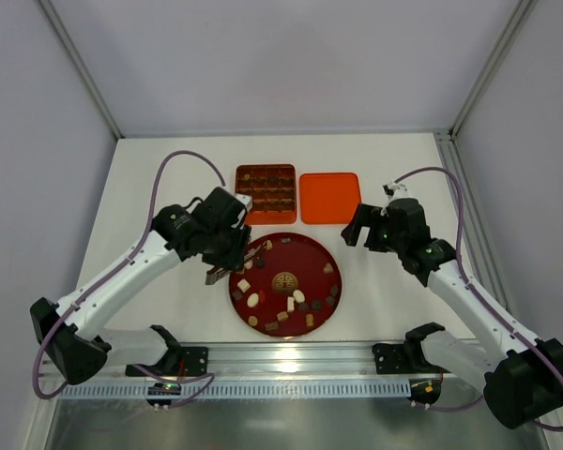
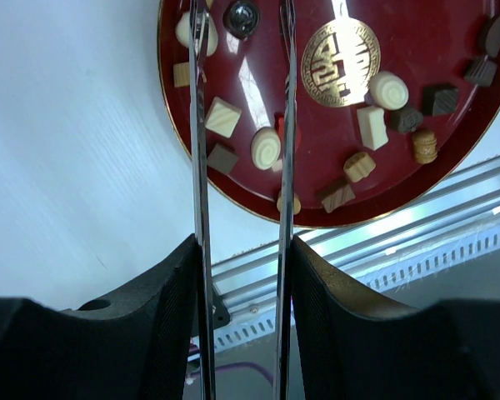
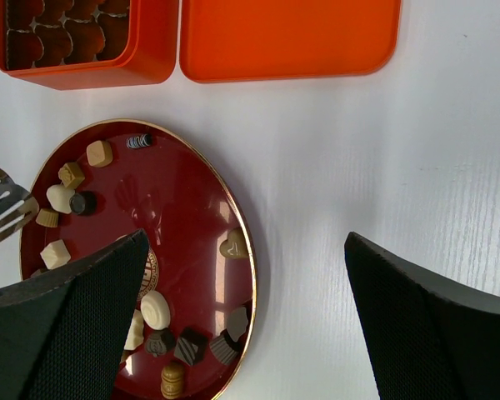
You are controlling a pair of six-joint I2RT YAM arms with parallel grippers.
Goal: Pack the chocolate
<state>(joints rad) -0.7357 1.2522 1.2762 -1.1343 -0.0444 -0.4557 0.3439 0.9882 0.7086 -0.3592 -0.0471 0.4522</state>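
Chocolate [image 2: 266,147] lies on plate [image 2: 317,142] below tongs [image 2: 199,167] in left jaws.

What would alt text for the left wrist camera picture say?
Metal tongs, held by the left gripper, reach over a dark red plate scattered with small brown, tan and cream chocolates. White table left, metal rail below.

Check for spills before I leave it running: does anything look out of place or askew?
Nothing stands out. The chocolate pieces all lie on the red plate, none spilled; the orange box and its lid sit flat, side by side.
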